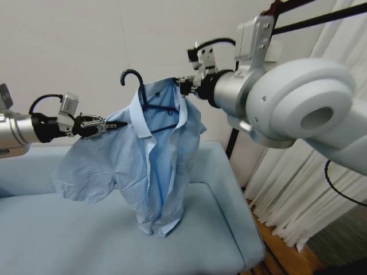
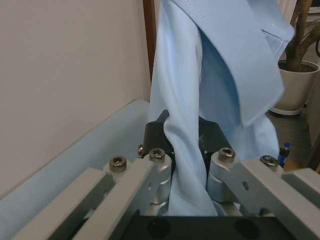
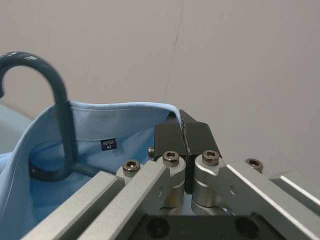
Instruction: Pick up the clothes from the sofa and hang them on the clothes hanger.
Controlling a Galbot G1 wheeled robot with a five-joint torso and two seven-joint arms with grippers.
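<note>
A light blue shirt [image 1: 155, 166] hangs in the air above the sofa [image 1: 114, 240] on a dark blue hanger [image 1: 139, 86] whose hook sticks up over the collar. My left gripper [image 1: 117, 124] is shut on the shirt's shoulder at the left; its wrist view shows cloth [image 2: 185, 165] pinched between the black pads. My right gripper [image 1: 183, 86] is shut on the shirt's collar at the right shoulder. In the right wrist view its black pads [image 3: 172, 142] press together on the collar edge [image 3: 125, 107], beside the hanger hook [image 3: 60, 107].
The pale blue sofa spans the lower view, its arm at the right. A dark clothes rack [image 1: 304, 20] stands behind my right arm, with white curtains [image 1: 292, 189] beside it. A potted plant [image 2: 300, 80] stands on the floor in the left wrist view.
</note>
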